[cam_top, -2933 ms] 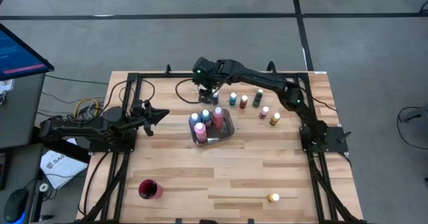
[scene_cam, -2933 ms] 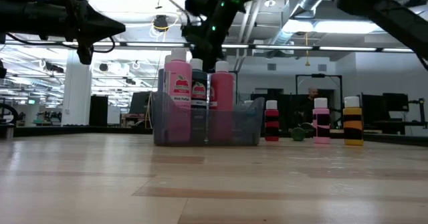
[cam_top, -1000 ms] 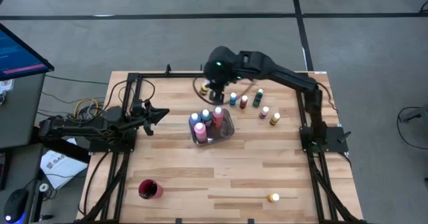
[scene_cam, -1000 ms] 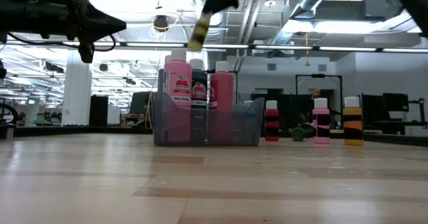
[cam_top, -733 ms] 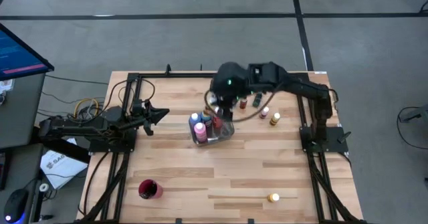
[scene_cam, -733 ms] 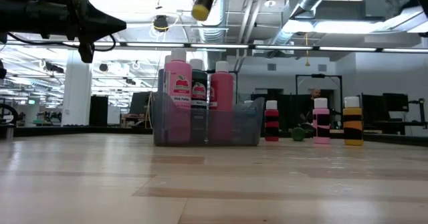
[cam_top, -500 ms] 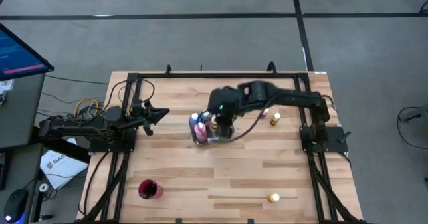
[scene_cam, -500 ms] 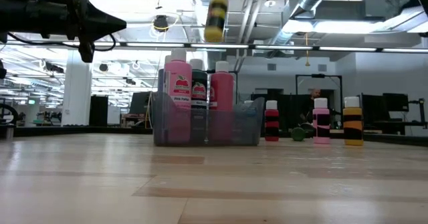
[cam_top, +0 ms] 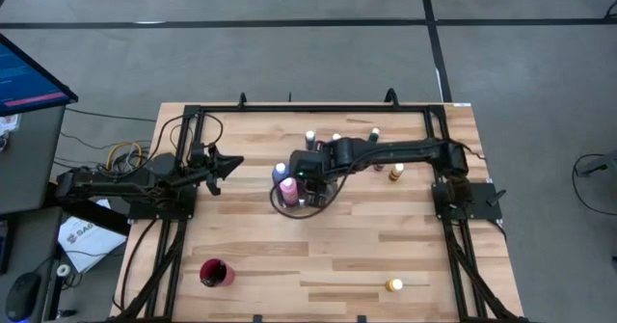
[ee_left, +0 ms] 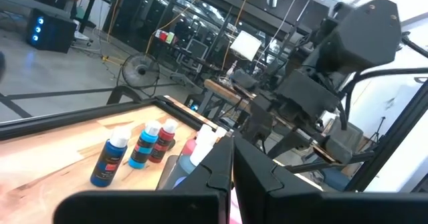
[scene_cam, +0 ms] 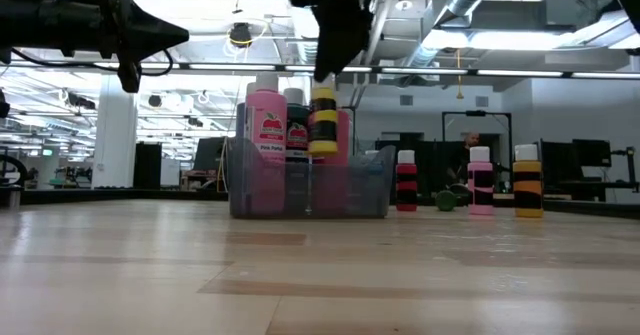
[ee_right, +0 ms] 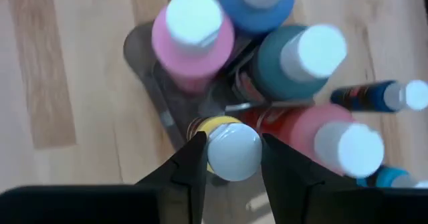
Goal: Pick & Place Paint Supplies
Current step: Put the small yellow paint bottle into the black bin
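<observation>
Right gripper [ee_right: 227, 158]: over the grey plastic tray [cam_top: 321, 196] mid-table, fingers pinching a yellow paint bottle [scene_cam: 323, 121] by its white-capped top; the bottle hangs upright, its base down among the bottles already in the tray.

Tray contents, seen past the gripper: a pink bottle [ee_right: 192, 37], a blue bottle [ee_right: 256, 3], a teal bottle [ee_right: 294, 60] and a red-pink bottle [ee_right: 328, 140], all upright and packed close together, white caps up.

Loose bottles: a row stands upright on the wooden table [cam_top: 386, 236] beyond the tray; in the low view a red one [scene_cam: 406, 182], a pink one [scene_cam: 481, 182] and a yellow one [scene_cam: 527, 182]. One more yellow bottle [cam_top: 393, 285] stands alone near the front edge.

Red cup [cam_top: 215, 273]: front left, well apart from the tray.

Left gripper [cam_top: 229, 165]: raised at the table's left side, fingers pressed together, holding nothing.
</observation>
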You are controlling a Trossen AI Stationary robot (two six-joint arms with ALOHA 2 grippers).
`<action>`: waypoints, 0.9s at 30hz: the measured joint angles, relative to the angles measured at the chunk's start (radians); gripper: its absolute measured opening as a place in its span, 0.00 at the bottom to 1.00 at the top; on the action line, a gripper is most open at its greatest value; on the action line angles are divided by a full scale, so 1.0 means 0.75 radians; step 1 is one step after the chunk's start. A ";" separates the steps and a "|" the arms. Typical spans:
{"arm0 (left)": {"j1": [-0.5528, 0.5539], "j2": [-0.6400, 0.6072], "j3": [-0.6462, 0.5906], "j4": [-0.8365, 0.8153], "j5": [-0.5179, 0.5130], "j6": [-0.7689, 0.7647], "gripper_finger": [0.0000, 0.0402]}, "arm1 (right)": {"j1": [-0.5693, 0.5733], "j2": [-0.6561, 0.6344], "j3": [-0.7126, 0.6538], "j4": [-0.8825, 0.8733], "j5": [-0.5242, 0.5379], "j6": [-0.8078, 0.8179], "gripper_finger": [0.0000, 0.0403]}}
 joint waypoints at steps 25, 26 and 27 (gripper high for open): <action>0.000 0.000 0.000 0.020 0.000 -0.001 0.01 | -0.006 0.002 -0.201 0.393 -0.042 0.050 0.28; 0.000 0.000 0.000 0.020 0.000 -0.002 0.01 | -0.002 0.002 -0.201 0.391 -0.042 0.050 0.28; 0.000 0.000 0.001 0.020 0.000 -0.001 0.01 | 0.000 0.002 -0.201 0.390 -0.041 0.050 0.28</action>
